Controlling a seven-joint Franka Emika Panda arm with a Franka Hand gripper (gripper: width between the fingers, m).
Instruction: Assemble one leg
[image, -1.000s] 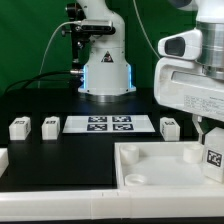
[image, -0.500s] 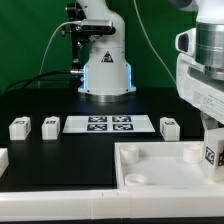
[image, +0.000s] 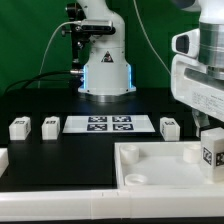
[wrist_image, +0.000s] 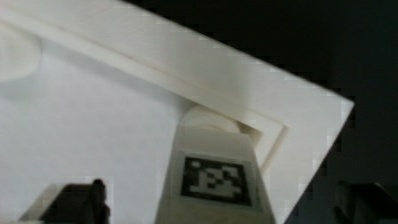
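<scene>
My gripper (image: 212, 143) is at the exterior view's right, open around a leg (image: 213, 156), a small white block with a black-and-white tag. The leg stands upright at the right end of the large white slab (image: 150, 172). In the wrist view the leg (wrist_image: 217, 175) sits between my dark fingers (wrist_image: 75, 203), and its far end is at the slab's raised corner (wrist_image: 240, 122). Three more legs stand on the black table: two at the left (image: 19, 127) (image: 49, 125) and one at the right (image: 168, 126).
The marker board (image: 108, 124) lies flat at mid-table between the loose legs. The arm's base (image: 105, 70) stands behind it before a green backdrop. A white part (image: 3, 158) shows at the left edge. A raised white round peg (image: 194, 152) sits on the slab beside the leg between my fingers.
The arm's body shifted a little to the right and back to the left. The leg between my fingers stays at about the same spot over the slab's right end.
</scene>
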